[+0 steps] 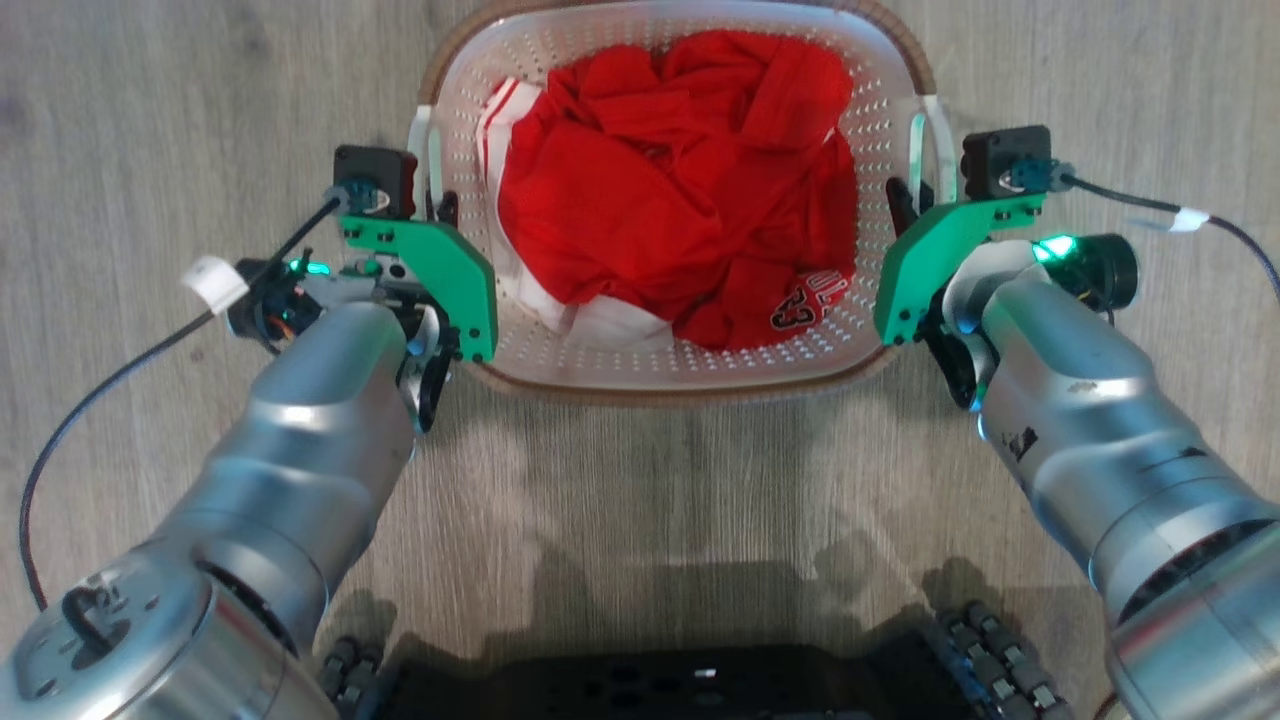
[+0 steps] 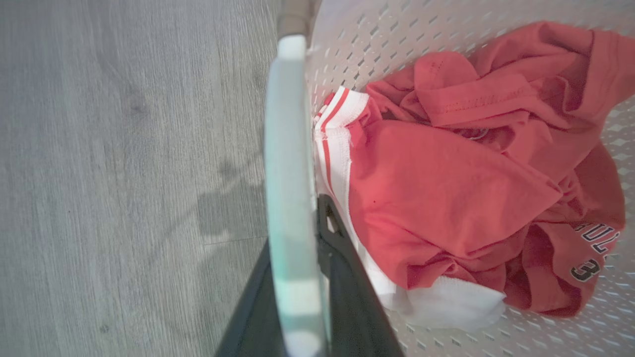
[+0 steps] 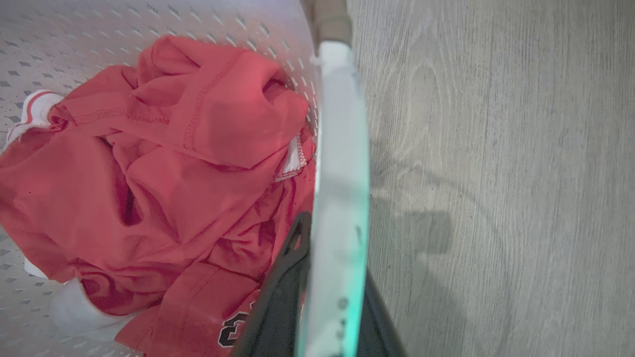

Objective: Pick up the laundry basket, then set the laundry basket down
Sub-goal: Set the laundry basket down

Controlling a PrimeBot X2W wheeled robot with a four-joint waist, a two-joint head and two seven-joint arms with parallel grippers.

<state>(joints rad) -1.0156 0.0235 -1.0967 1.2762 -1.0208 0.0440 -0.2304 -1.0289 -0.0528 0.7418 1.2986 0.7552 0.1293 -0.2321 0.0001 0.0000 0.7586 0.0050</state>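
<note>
Pale wood-look floor (image 1: 640, 480) all round; the laundry basket (image 1: 660, 372) is dead centre, just ahead of the robot, red clothes (image 1: 680, 180) heaped inside; left gripper (image 1: 445, 210) pinches the left handle (image 2: 290, 163), right gripper (image 1: 902, 200) the right handle (image 3: 342, 148), jaws narrow; matched grips should keep it level; lifted or grounded, can't tell

Laundry basket (image 1: 660, 372) up top in the middle, wood floor (image 1: 150, 120) under it, stuffed with red clothes (image 1: 680, 190). Left gripper (image 1: 441, 207) is at its left handle (image 1: 424, 140), right gripper (image 1: 903, 205) at the right handle (image 1: 938, 140); fingers mostly hidden by green brackets (image 1: 450, 270).
</note>
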